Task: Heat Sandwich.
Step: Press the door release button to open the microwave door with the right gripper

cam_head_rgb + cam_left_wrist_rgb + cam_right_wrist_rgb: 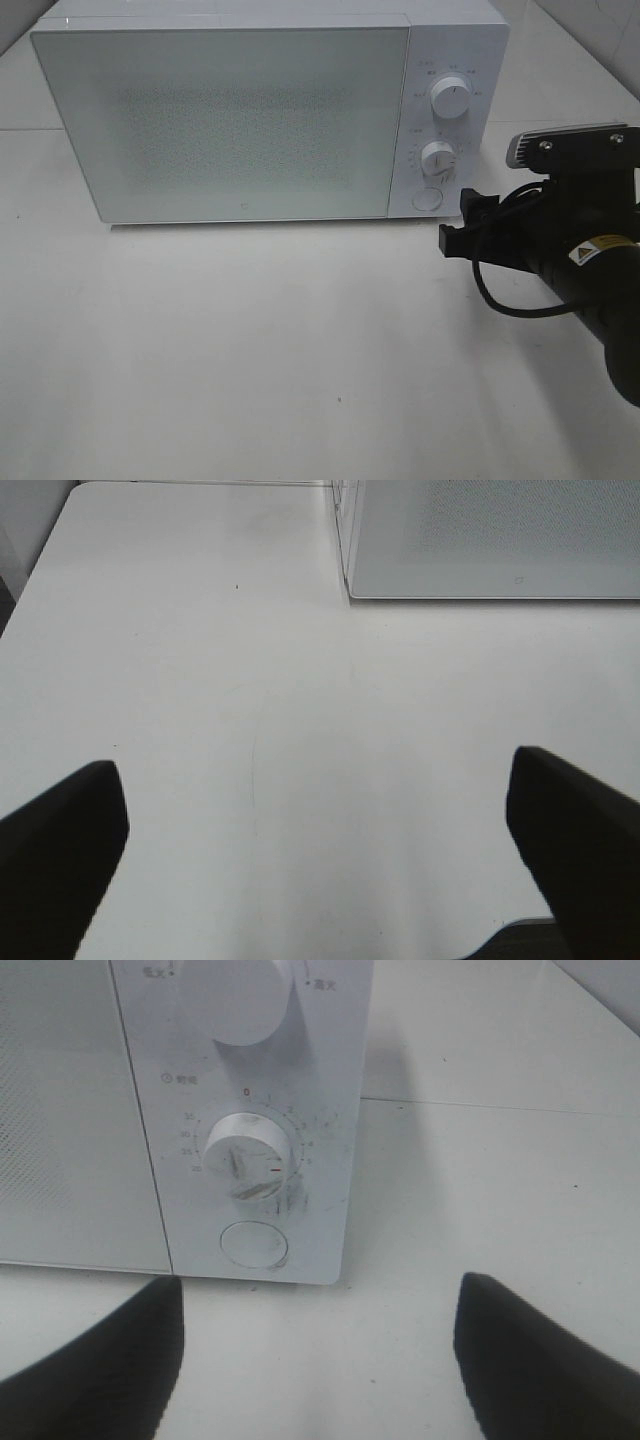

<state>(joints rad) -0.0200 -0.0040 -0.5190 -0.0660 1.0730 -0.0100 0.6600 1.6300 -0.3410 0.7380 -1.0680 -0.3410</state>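
Timer dial smudges, right wrist view only

Microwave door shut on the white worktop; right gripper hovers just beside its round button, jaws apart.

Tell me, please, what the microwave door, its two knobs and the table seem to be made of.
Microwave door: likely glossy glass or plastic; a fine dotted mesh shows through. Upper knob and lower knob: smooth white plastic, apparently; the lower is smudged. Table: white, smooth, faintly shiny, perhaps laminate.
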